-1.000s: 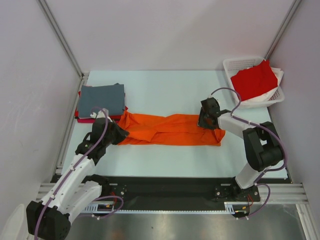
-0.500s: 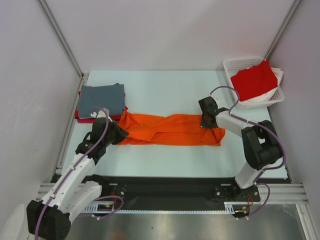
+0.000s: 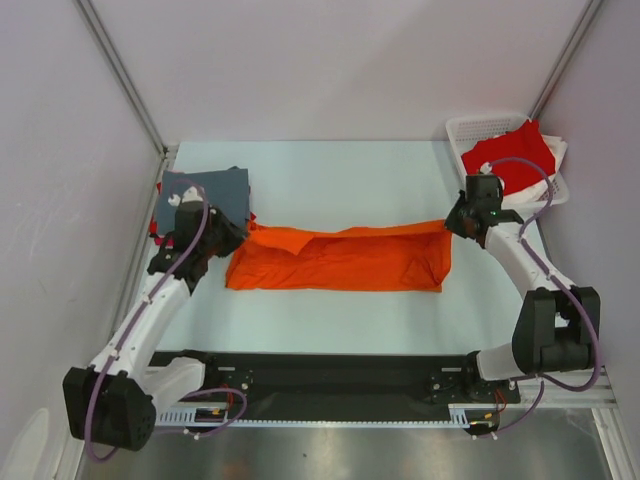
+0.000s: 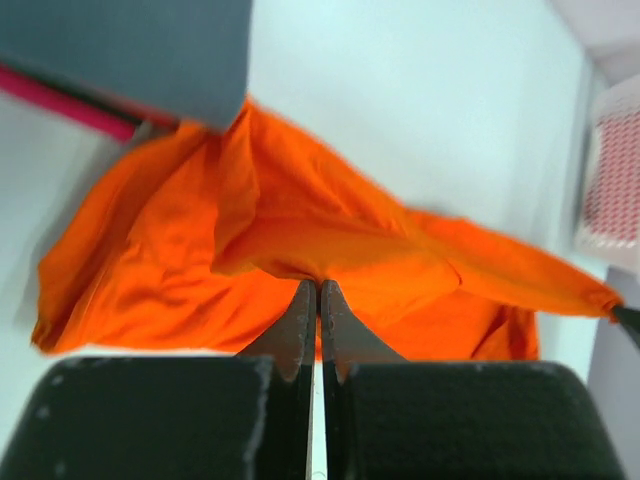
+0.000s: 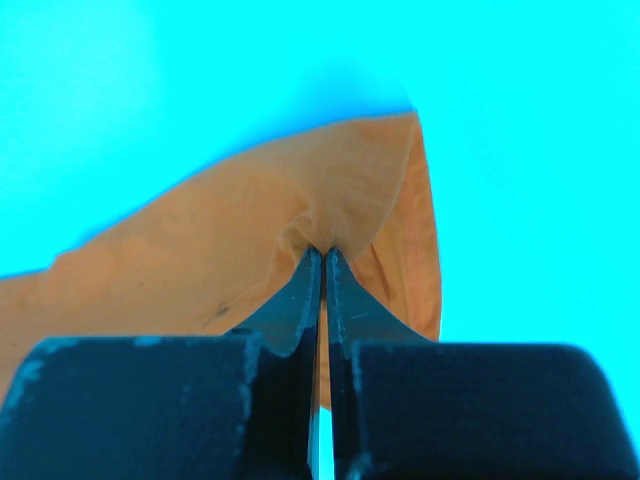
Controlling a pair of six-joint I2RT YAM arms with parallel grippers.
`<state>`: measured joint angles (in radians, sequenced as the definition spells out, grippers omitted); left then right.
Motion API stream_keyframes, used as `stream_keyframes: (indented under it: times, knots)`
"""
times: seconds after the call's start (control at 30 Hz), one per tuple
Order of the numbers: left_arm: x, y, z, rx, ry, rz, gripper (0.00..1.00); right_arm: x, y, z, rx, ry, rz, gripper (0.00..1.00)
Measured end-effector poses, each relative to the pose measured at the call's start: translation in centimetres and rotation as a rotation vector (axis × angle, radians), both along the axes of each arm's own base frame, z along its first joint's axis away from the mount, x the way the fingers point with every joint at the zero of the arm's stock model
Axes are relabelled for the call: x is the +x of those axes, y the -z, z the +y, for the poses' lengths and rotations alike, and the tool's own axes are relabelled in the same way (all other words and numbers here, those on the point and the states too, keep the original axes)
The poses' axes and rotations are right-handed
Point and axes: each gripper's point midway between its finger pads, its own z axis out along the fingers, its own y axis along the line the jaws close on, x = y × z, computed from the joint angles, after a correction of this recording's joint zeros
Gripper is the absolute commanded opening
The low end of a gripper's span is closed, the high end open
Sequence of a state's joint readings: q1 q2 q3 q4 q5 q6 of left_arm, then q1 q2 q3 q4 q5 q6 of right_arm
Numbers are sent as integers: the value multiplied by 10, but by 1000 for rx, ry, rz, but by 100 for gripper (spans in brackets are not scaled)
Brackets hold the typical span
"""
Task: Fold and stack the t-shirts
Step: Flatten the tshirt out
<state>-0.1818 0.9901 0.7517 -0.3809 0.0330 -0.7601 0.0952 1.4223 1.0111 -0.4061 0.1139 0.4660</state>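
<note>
The bright orange t-shirt (image 3: 340, 262) lies stretched left to right across the middle of the table. My left gripper (image 3: 238, 233) is shut on its far left edge, and the left wrist view (image 4: 318, 283) shows the cloth (image 4: 260, 220) pinched and lifted. My right gripper (image 3: 453, 224) is shut on the far right corner, and the right wrist view (image 5: 322, 250) shows the orange cloth (image 5: 230, 260) bunched at the tips. A folded slate grey t-shirt (image 3: 205, 195) tops a stack at the left, with magenta cloth (image 4: 60, 98) under it. A red t-shirt (image 3: 508, 160) lies in the basket.
The white lattice basket (image 3: 472, 128) stands at the back right corner, close behind my right arm; it also shows in the left wrist view (image 4: 610, 180). The pale table (image 3: 340, 180) is bounded by grey walls and a metal frame rail on the left.
Both grippers have moved outward and toward the back, pulling the orange shirt's far edge with them. The shirt is now stretched wider and flatter. The right gripper now sits near the basket.
</note>
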Motion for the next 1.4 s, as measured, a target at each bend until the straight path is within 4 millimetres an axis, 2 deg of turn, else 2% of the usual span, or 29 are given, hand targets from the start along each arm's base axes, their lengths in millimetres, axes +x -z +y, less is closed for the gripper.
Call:
stream_keyframes:
  times: [0.13,0.3,0.43,0.53,0.67,0.73,0.77,0.8,0.87,0.93,1.0,1.03,1.07,1.17,1.2,1.27,1.33,1.4]
  knots:
    - [40,-44,3,-19,-25,-66,0,11,-20,-7,65,1,-34,0]
    - [87,-121,11,-57,-40,-194,0,35,-76,-5,146,-43,-147,0]
    - [98,-182,17,-86,-27,-297,0,46,-139,-6,180,-74,-279,0]
    - [90,-227,18,-102,-3,-387,0,32,-185,1,199,-118,-377,0]
    - [56,-286,16,-102,33,-518,0,-12,-248,10,207,-174,-534,0]
    - [27,-320,15,-100,53,-611,0,-42,-285,13,199,-195,-641,0]
    - [9,-340,14,-101,60,-666,0,-59,-306,14,194,-203,-702,0]
    - [-20,-370,15,-100,68,-753,0,-77,-325,15,188,-210,-761,0]
    - [-51,-399,15,-100,72,-848,0,-112,-360,17,172,-222,-875,0]
    - [-98,-439,16,-95,79,-983,0,-149,-393,18,156,-234,-983,0]
    - [-146,-470,17,-88,85,-1105,0,-189,-422,20,141,-245,-1091,0]
    - [-166,-481,18,-87,87,-1154,1,-207,-434,21,134,-247,-1137,0]
    - [-194,-496,18,-86,89,-1225,0,-223,-444,21,127,-247,-1176,0]
    - [-242,-516,19,-86,95,-1341,0,-259,-460,20,116,-236,-1250,0]
    - [-251,-521,19,-89,97,-1363,0,-265,-462,19,115,-229,-1260,0]
    - [-256,-523,18,-94,106,-1377,0,-272,-466,16,113,-212,-1269,0]
    - [-243,-519,16,-100,113,-1344,0,-271,-464,14,115,-197,-1256,0]
    - [-213,-508,15,-105,111,-1281,0,-262,-458,13,123,-185,-1227,0]
